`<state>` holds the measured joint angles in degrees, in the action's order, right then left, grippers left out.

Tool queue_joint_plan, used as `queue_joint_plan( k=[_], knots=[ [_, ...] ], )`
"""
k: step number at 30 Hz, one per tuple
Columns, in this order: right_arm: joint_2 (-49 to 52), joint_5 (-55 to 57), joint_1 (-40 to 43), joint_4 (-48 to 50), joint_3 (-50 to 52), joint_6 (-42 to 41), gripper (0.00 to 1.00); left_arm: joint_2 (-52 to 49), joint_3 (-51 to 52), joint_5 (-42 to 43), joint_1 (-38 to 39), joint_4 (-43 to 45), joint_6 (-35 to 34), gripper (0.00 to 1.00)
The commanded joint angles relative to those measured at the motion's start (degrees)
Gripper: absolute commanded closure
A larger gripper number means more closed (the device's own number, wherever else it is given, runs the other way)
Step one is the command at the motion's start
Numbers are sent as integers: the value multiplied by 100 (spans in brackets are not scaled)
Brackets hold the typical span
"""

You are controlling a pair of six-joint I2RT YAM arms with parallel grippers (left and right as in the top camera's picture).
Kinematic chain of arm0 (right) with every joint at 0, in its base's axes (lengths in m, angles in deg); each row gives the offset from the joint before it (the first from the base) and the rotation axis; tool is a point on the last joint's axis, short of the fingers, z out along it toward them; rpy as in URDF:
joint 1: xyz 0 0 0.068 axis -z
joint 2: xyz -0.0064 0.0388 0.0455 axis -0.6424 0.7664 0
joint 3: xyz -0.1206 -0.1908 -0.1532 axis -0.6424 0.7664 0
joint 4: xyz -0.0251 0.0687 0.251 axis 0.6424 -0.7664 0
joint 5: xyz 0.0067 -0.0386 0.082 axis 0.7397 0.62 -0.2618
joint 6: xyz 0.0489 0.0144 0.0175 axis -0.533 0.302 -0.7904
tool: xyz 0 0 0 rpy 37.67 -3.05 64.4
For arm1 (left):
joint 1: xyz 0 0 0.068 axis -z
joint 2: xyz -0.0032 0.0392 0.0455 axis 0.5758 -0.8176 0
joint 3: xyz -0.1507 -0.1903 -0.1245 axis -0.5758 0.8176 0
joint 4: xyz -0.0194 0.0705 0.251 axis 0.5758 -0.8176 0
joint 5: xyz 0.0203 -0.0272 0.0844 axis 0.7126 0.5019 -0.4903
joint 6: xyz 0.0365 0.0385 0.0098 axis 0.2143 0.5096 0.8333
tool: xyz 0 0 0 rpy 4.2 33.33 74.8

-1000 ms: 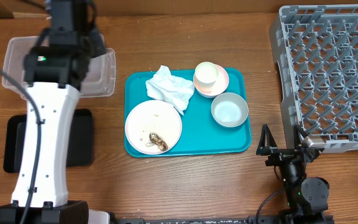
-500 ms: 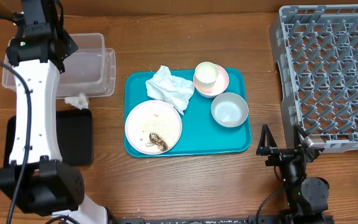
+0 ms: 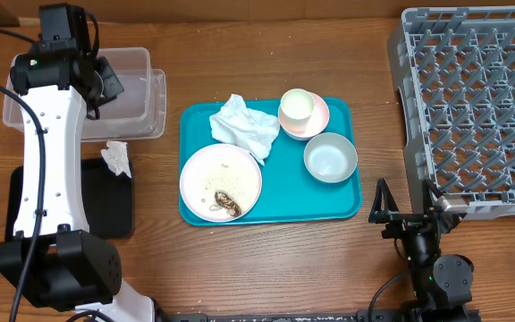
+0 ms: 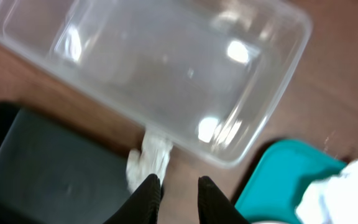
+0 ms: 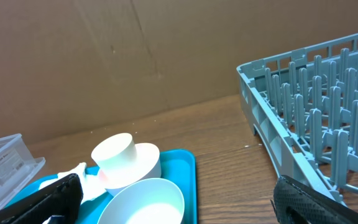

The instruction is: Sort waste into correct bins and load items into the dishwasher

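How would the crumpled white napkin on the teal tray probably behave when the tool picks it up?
The napkin looks soft, with loose crumpled folds, so it would likely flop and change shape rather than stay stiff. It seems very light for its size; a push may only bunch it. Its lower corner reaches the plate rim, so lifting might brush it.
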<state>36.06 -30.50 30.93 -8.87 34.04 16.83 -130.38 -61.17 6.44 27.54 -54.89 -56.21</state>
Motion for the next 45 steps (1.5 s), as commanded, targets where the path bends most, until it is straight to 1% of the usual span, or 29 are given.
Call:
queue_joint_plan(
  k=[1,6,9,12,15,17,20,26,27,32,34,37,39,40,41,45],
  knots=[
    [-42,33,22,24,59,39,0,289,-66,116,-33,-369,-61,76],
    [-42,33,22,24,59,39,0,870,-63,98,-39,-1233,-551,76],
    [-42,33,22,24,59,39,0,1217,-59,35,-50,-1703,-850,73],
    [-42,33,22,24,59,39,0,1362,-39,-328,-76,-1941,-861,71],
    [-42,33,22,24,59,39,0,1368,105,-299,-57,-2188,-859,69],
    [-42,33,22,24,59,39,0,1368,354,-289,-96,-2122,-859,64],
    [-42,33,22,24,59,39,0,1366,828,-286,-109,-1727,-859,61],
    [-42,33,22,24,59,39,0,1349,2159,-289,-155,-693,-1067,59],
    [-42,33,22,24,59,39,0,1349,2361,-289,-173,-503,-1071,53],
    [-42,33,22,24,59,39,0,1346,3265,-284,-256,507,-1178,43],
    [-42,33,22,24,59,39,0,1344,3698,-321,-256,1128,-1145,39],
    [-42,33,22,24,59,39,0,1342,4061,-330,-254,1672,-1130,37],
    [-42,33,22,24,59,39,0,1340,4301,-337,-254,2044,-1128,34],
    [-42,33,22,24,59,39,0,1303,4485,-332,-256,2411,-1128,30],
    [-42,33,22,24,59,39,0,1259,4559,-332,-254,2612,-1123,29],
    [-42,33,22,24,59,39,0,1095,4603,-286,-254,2920,-1045,28]
  ],
)
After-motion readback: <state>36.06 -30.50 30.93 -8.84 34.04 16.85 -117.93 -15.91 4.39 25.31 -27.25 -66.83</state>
